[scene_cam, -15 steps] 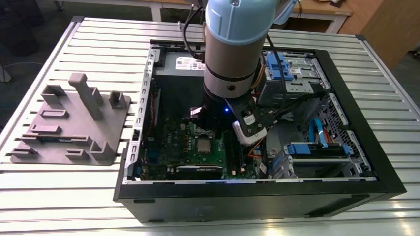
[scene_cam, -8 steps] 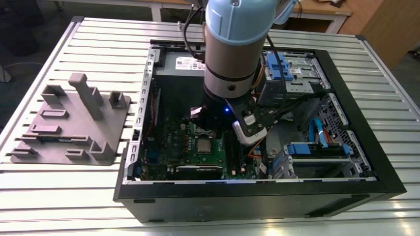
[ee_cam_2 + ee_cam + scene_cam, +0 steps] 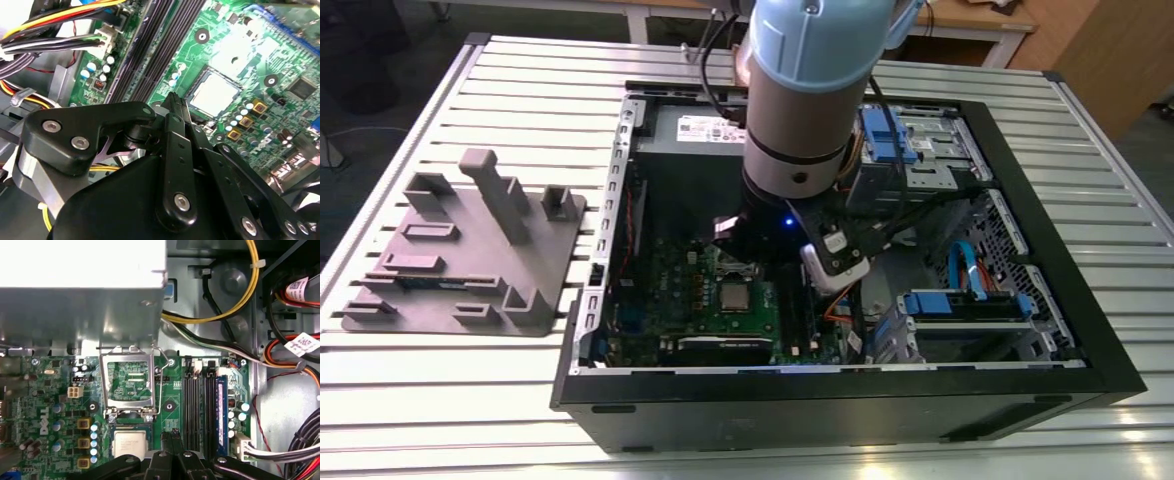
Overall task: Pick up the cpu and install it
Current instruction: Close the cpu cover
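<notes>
The cpu (image 3: 131, 442) is a small square chip with a silvery top, lying flat in its socket on the green motherboard (image 3: 50, 390). It also appears in the second wrist view as the cpu (image 3: 215, 92) and in the exterior view as the cpu (image 3: 736, 297). The socket's metal load plate (image 3: 127, 382) stands flipped open just beyond it. My gripper (image 3: 172, 434) hovers beside the chip, toward the memory slots, shut with nothing between its fingertips (image 3: 176, 106). It is not touching the cpu.
The open black computer case (image 3: 854, 395) lies on a slatted metal table (image 3: 494, 400). A grey power supply (image 3: 80, 290) sits past the socket. Black memory slots (image 3: 195, 400), cable bundles (image 3: 235, 305) and blue drive brackets (image 3: 961, 303) crowd one side. A grey fixture tray (image 3: 467, 250) lies at the exterior view's left.
</notes>
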Controlling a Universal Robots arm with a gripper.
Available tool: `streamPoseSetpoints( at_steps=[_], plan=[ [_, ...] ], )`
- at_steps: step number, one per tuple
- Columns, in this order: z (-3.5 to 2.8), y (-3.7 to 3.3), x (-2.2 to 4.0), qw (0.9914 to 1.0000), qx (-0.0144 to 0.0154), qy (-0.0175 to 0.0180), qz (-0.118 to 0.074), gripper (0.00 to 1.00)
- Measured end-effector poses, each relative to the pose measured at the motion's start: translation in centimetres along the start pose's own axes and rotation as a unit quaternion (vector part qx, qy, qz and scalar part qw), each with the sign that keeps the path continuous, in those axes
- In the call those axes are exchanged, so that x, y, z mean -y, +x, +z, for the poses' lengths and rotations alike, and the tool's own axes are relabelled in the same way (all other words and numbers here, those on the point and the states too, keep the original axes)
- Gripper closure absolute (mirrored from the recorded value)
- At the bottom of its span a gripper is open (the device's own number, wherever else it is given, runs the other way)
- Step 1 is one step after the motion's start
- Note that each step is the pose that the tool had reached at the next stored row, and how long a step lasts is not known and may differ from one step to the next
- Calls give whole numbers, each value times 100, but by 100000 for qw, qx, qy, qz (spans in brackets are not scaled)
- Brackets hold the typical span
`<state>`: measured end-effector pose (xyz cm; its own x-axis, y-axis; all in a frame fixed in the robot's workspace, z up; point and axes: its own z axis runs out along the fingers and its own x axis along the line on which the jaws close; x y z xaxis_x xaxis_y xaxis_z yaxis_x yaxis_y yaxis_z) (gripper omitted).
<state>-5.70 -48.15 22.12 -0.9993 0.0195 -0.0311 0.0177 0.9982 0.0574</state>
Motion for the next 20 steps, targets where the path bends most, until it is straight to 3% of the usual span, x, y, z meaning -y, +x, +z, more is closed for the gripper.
streamPoseSetpoints(
  at_steps=[9,20],
  plan=[
    [91,-11,-158,100000,-4,-108,5,90],
    [176,-44,-303,99999,-8,-440,12,90]
  ],
)
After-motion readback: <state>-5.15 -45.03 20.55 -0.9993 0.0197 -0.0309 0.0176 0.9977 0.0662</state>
